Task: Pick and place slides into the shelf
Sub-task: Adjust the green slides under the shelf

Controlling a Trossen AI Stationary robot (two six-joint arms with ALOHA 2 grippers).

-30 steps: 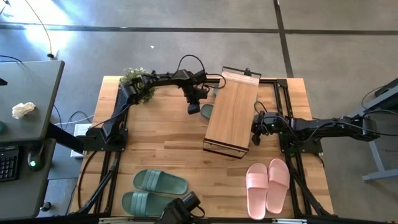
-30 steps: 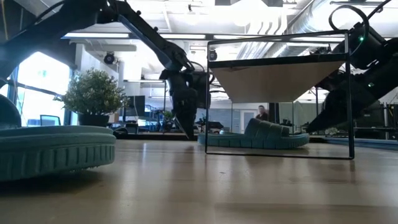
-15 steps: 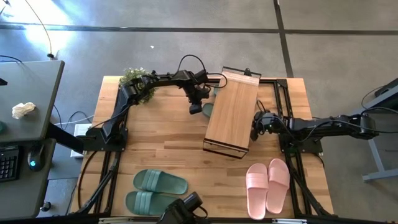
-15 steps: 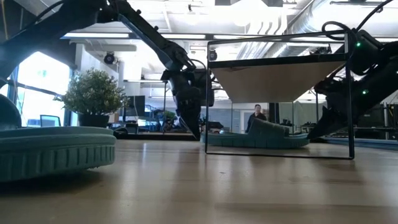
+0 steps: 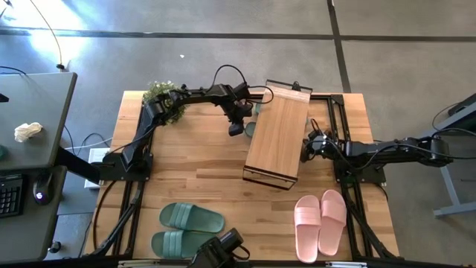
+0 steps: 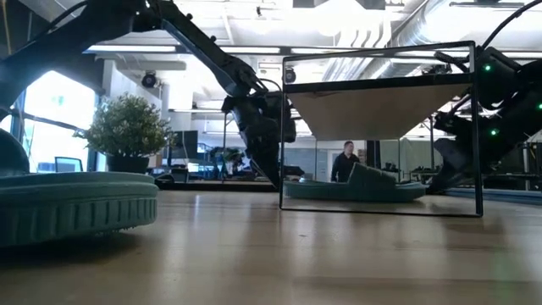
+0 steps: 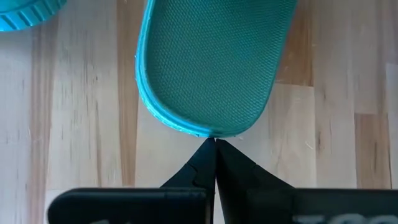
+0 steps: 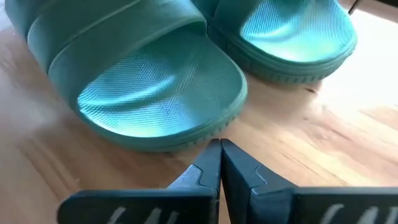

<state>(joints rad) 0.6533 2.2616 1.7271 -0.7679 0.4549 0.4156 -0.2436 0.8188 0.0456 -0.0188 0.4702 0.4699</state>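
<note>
Wooden tabletop (image 5: 193, 179): green slides (image 6: 356, 185) sit under shelf (image 5: 277, 134). Both grippers clenched, empty; left gripper (image 7: 215, 144) has nudged closer, right gripper (image 8: 220, 149) advanced — likely pushing the slides inward.

Even daylight fills the overhead picture with soft shadows, bright ceiling lights and windows glare behind silhouetted arms at worktop level, and the nearest green slide (image 6: 72, 206) blurs.

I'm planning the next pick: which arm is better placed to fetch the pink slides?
Right, probably. The pink slides lie at the table's front on the right arm's side, nearer the right gripper beside the shelf than the left gripper.
</note>
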